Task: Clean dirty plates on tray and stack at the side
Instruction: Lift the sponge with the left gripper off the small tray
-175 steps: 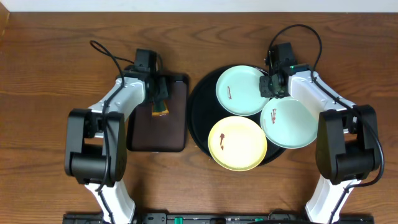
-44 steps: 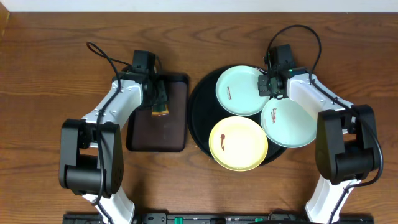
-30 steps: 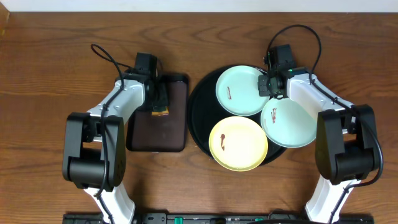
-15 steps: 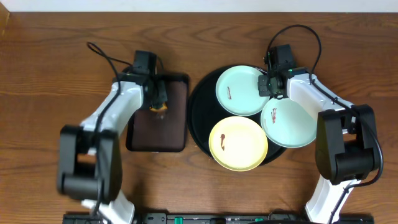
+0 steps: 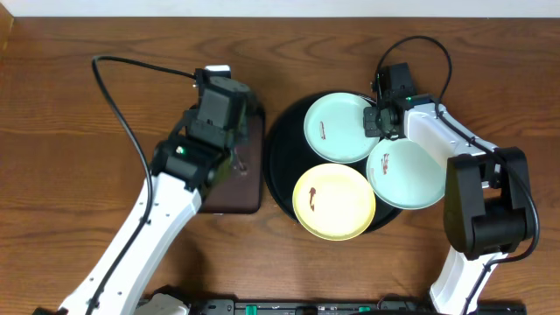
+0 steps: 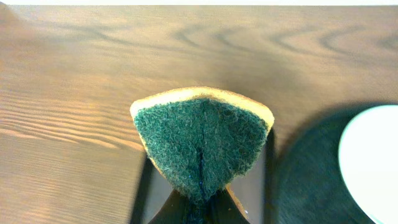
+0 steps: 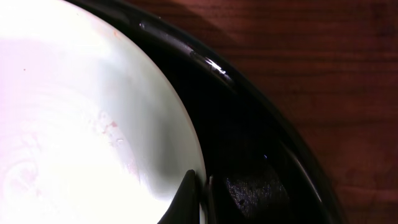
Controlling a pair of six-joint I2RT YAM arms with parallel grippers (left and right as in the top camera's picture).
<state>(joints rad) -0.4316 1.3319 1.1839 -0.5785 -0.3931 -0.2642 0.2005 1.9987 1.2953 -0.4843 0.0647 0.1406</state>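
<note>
Left end effector pinches a green sponge above the tabletop; right end effector clamps the rim of a mint plate.

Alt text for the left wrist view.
A green scouring sponge with yellow backing, folded and pinched in the left hand, fills the centre over a wooden table. A round black tray and pale plate's rim show at right.

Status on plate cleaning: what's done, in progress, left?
Done: left hand has the sponge gripped. In hand: right hand pinches the rear mint plate's rim. Left: wiping and stacking; all three plates sit at least partly on the black tray, with smears showing on the rear mint and the yellow plate.
</note>
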